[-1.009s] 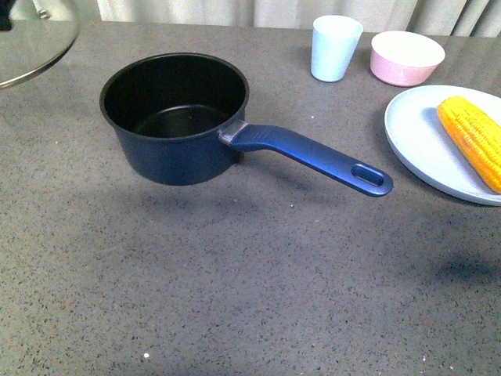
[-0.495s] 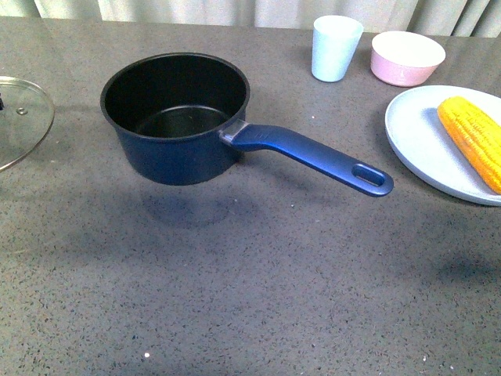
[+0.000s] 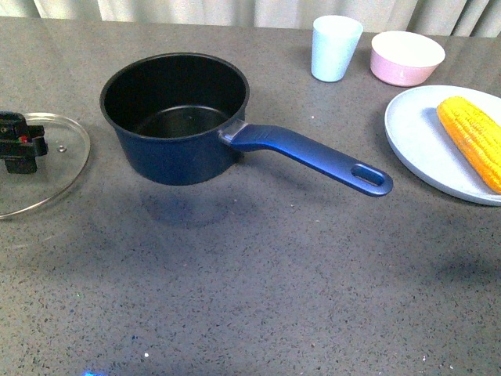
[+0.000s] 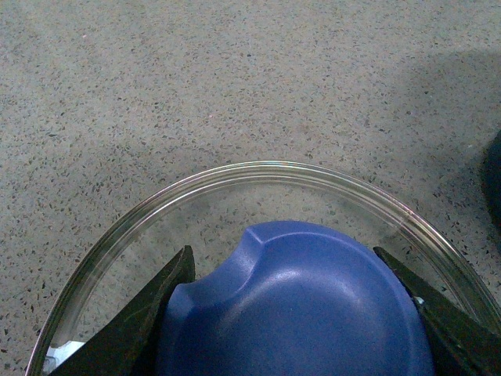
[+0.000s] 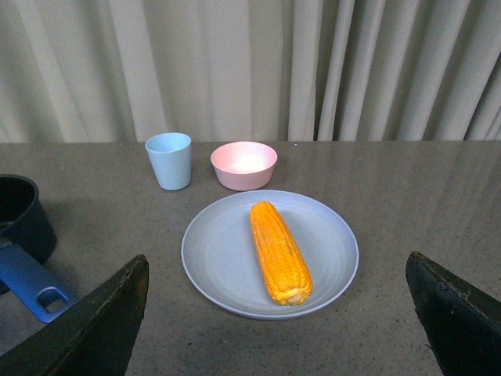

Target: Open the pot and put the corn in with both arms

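Left, pot (image 3: 174, 117); right, corn (image 3: 472, 139) on plate (image 3: 415, 137).

Front view: see only part of the lid (image 3: 47, 172), cut by the left edge, and just a black stub of the left gripper (image 3: 19, 142) above it. Lose the far side of the plate (image 3: 423, 133) and the corn (image 3: 473, 141) past the right edge.

Left wrist view: get the knob (image 4: 297, 313) and the lid cropped; cannot make out the dark sliver (image 4: 495, 176).

Right wrist view: catch only part of the pot (image 5: 23, 219), plus the fingers (image 5: 102, 329) of the right gripper (image 5: 275, 266).

pot (image 3: 172, 160): 1 | lid (image 3: 56, 168): 1 | corn (image 3: 473, 141): 1 | plate (image 3: 423, 137): 1 | cup (image 3: 335, 48): 1 | bowl (image 3: 403, 72): 1
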`<state>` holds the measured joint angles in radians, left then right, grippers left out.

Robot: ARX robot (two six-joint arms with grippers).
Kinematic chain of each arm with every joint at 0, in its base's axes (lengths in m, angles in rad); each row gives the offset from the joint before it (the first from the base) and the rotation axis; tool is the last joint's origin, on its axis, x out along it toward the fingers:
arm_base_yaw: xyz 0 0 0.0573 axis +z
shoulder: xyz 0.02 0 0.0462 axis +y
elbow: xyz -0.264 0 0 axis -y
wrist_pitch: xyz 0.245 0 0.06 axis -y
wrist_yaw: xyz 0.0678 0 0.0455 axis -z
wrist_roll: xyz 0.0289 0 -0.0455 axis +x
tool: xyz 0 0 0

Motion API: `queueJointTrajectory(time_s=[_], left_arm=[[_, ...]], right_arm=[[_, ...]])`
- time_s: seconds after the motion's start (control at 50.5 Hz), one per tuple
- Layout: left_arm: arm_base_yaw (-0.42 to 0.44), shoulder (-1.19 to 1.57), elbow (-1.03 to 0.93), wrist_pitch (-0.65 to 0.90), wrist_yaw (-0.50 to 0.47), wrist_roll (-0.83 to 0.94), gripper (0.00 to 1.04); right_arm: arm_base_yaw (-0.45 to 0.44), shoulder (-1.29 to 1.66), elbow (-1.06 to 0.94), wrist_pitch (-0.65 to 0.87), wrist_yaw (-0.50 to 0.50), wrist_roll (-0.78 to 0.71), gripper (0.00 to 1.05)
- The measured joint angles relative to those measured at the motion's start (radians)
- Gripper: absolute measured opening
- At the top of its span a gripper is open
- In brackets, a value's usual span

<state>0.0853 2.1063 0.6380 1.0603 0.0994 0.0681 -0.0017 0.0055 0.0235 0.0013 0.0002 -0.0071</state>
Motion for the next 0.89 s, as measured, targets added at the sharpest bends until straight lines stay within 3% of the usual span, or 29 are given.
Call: queueJointTrajectory(time_s=[0.891], left_arm=[[-0.035, 0.069, -0.002, 0.068, 0.009, -0.035, 0.59]], right_arm=[[0.0, 0.0, 0.0, 0.0, 0.0, 0.0, 0.96]])
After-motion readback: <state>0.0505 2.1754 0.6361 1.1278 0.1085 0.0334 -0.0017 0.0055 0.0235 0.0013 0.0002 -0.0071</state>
